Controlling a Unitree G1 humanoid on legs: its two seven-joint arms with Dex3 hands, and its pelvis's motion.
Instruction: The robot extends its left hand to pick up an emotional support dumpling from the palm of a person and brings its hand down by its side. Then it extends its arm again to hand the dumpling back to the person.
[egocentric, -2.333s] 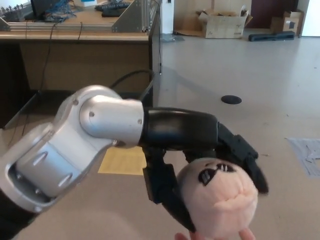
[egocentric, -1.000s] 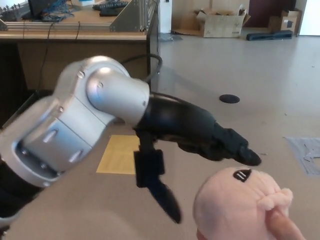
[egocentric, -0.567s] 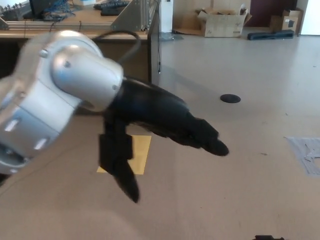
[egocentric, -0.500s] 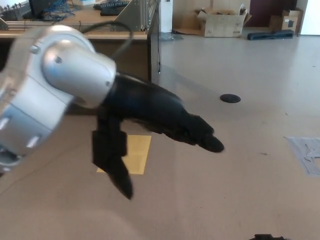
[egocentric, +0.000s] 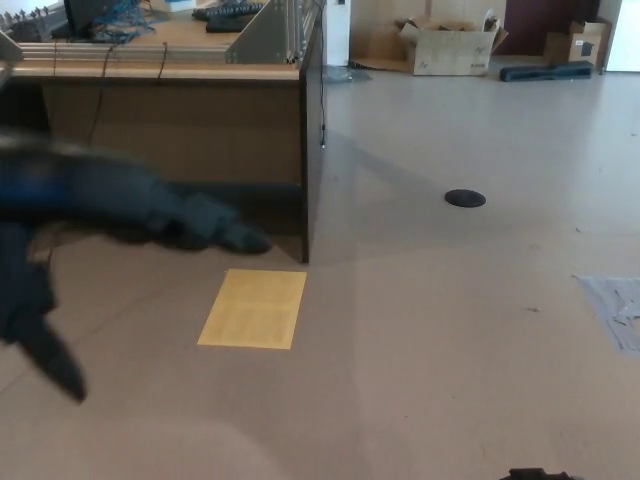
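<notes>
Black left hand (egocentric: 90, 235), seemingly empty, blurred

Floor (egocentric: 470, 300): smooth, matt beige surfacing, faintly sheened. Desk (egocentric: 180, 110): brown wood-look panels, pale top. Yellow sheet (egocentric: 253, 308): flat, matt, paper-like. Box (egocentric: 450, 45): plain brown cardboard. Left hand (egocentric: 110, 225): matt black, blurred; material cannot be told.

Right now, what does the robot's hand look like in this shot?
The left hand shows, smeared by motion blur at the picture's left edge. It reads as black to dark grey, with thick tapering fingers and a dark pointed thumb. No markings or cables can be made out. The right hand just peeks in at the bottom edge.
</notes>
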